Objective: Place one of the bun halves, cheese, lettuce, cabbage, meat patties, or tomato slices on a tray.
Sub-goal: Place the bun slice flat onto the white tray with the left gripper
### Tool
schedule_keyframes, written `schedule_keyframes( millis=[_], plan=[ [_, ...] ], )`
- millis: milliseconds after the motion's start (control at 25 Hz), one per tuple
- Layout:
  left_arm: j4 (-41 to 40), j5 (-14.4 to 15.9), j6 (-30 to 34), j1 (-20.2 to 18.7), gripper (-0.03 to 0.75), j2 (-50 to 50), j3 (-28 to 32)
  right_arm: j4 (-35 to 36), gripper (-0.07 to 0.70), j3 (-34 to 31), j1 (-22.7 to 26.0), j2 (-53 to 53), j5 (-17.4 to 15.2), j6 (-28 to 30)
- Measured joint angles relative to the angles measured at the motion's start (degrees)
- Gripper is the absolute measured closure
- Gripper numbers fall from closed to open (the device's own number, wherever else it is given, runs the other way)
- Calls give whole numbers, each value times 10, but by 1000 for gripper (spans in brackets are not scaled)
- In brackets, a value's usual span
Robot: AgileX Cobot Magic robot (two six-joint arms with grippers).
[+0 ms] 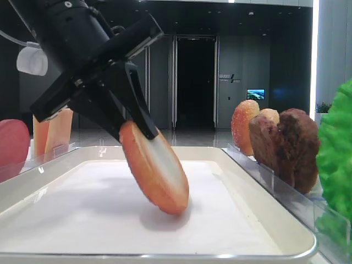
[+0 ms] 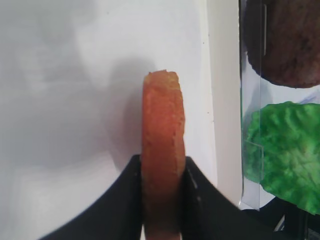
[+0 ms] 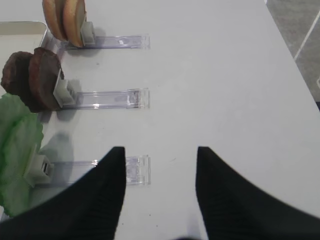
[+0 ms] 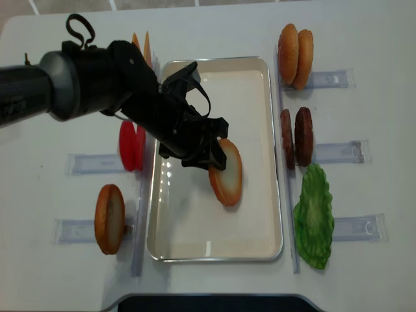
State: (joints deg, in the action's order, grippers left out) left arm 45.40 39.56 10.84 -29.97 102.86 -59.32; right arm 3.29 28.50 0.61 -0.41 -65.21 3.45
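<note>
My left gripper (image 4: 211, 153) is shut on a bun half (image 4: 227, 172), an orange-brown disc with a pale face. It holds the bun tilted over the cream tray (image 4: 279, 195), and the bun's lower edge (image 1: 170, 206) rests on the white lining. In the left wrist view the bun (image 2: 162, 125) stands edge-on between the black fingers (image 2: 125, 200). My right gripper (image 3: 160, 160) is open over bare table with nothing between its fingers. Racks hold more buns (image 4: 296, 55), meat patties (image 4: 296, 136), lettuce (image 4: 314, 218), tomato slices (image 4: 130, 144), cheese (image 4: 140, 45) and another bun half (image 4: 109, 218).
Clear plastic rack rails (image 3: 105, 99) lie on the white table on both sides of the tray. The patties (image 3: 32, 77) and lettuce (image 3: 17, 150) stand close to the tray's right rim (image 2: 222, 100). The lining around the bun is bare.
</note>
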Motion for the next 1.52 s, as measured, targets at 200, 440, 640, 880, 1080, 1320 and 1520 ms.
schedule_keyframes(
  millis=[200,440,640,880,1080,1320,1520],
  plan=[
    [5,0,4,0,569,10,0,0,288,0,0,0,0,0],
    [5,0,5,0,569,11,-1,0,288,0,0,0,0,0],
    [-4,0,1,0,501,11,-1,0,288,0,0,0,0,0],
    [-21,9,-10,0,317,14,-1,0,288,0,0,0,0,0],
    [-77,19,-57,0,300,11,-1,0,288,0,0,0,0,0],
    [-139,31,-104,0,298,-12,-1,0,288,0,0,0,0,0],
    [-171,43,-128,0,297,-33,-1,0,288,0,0,0,0,0]
  ],
)
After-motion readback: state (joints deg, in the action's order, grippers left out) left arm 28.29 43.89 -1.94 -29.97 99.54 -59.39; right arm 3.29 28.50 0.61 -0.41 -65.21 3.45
